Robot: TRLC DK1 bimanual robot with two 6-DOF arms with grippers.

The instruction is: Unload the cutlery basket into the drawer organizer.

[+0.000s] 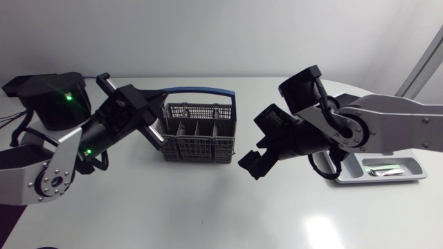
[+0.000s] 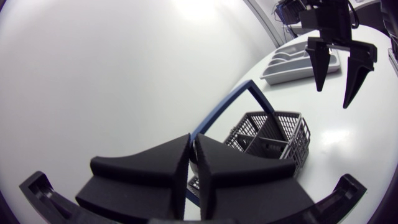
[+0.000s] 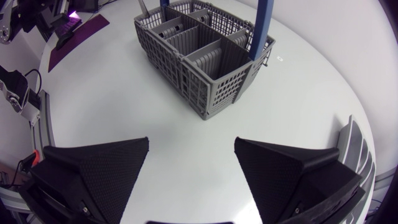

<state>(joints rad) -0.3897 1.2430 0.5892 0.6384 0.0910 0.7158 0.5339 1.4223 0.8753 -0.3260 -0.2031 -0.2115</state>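
Note:
The grey cutlery basket point(image 1: 201, 135) with a blue handle stands at the table's middle; its compartments look empty from above. My left gripper point(image 1: 152, 130) is at the basket's left side, shut and empty. In the left wrist view the gripper point(image 2: 193, 138) holds no cutlery, with the basket point(image 2: 267, 134) beyond. My right gripper point(image 1: 251, 164) hangs open and empty to the right of the basket; in its own view the gripper point(image 3: 191, 155) faces the basket point(image 3: 199, 62). The grey drawer organizer point(image 1: 360, 176) lies at the right and holds silver cutlery point(image 1: 384, 170).
Bare white table lies in front of the basket and between it and the organizer point(image 2: 298, 59). A purple mat point(image 3: 74, 31) lies at the table's left edge nearer than the basket. My right arm's body reaches over the organizer's left end.

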